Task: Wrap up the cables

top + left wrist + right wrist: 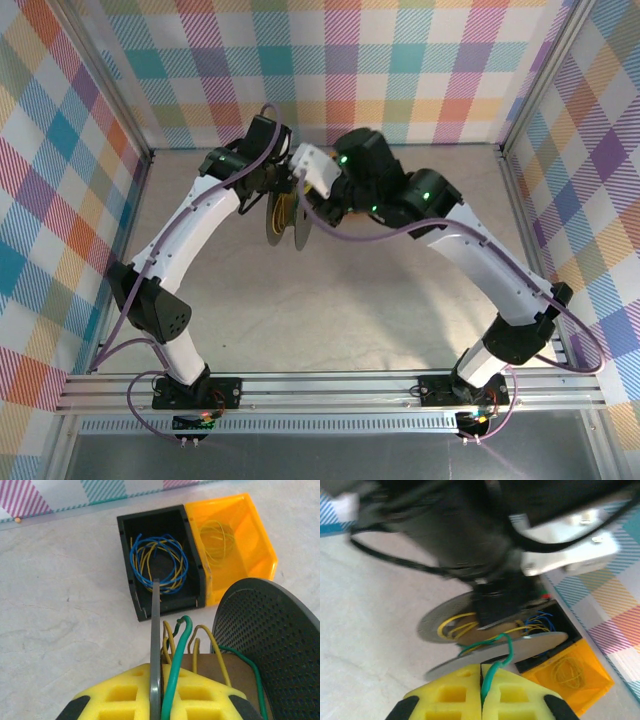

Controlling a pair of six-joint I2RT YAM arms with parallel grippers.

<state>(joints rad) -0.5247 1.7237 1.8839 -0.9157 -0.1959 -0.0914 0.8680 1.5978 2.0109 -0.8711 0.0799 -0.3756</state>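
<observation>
Left gripper (159, 674) is clamping the spool (270, 645) by one flange, holding it upright near the table's (330, 320) far edge. Right gripper (481, 674) is pinching the green cable (492, 672) just off the core, likely tensioning it for winding. A blue coil (159, 562) is lying in the black bin (125, 555).
</observation>
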